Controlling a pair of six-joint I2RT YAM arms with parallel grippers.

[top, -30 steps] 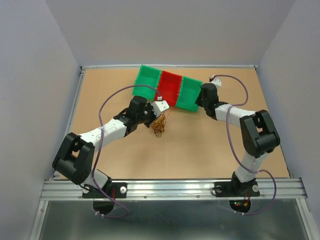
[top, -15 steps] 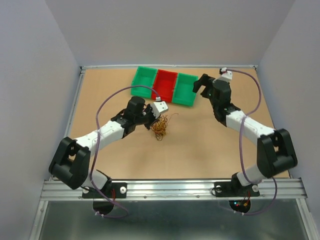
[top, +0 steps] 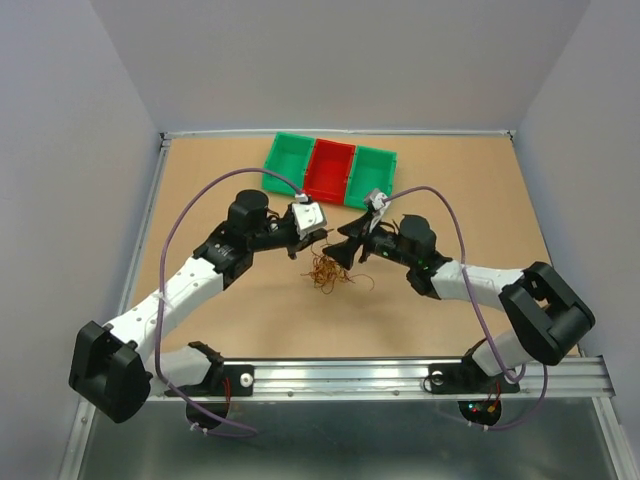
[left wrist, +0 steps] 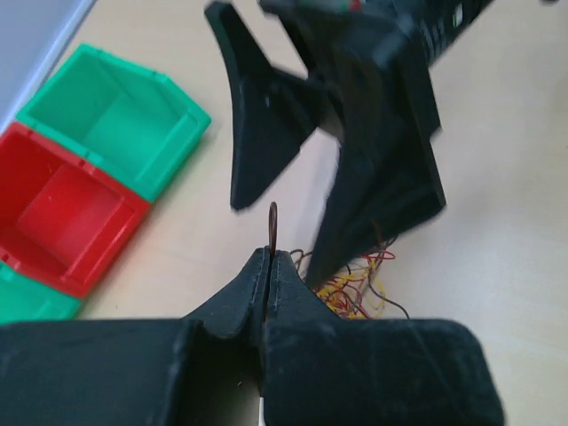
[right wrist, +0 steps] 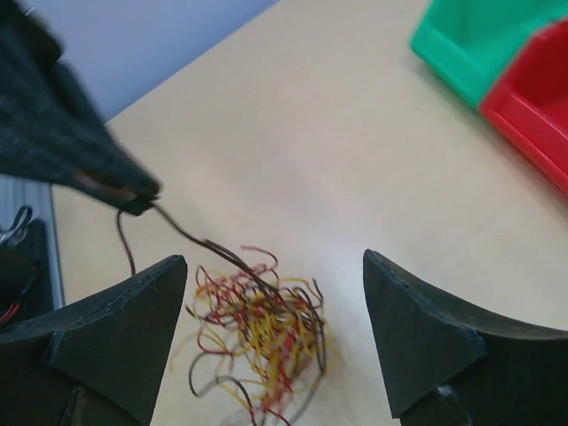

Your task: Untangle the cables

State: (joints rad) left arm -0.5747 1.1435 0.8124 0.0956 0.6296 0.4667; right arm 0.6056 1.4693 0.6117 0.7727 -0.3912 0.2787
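Cables: a loose tangle of orange, yellow, red and black strands on the table, on the near side of the red bin and well apart from it
Left gripper: between the red bin and the tangle, jaws clenched on one dark strand that runs down into the heap
Right gripper: also on the near side of the red bin, jaws spread wide and grasping nothing
Cables to right gripper: in the right wrist view the heap lies between the two fingers, touching neither
Red bin: middle of a row, flanked by green bins
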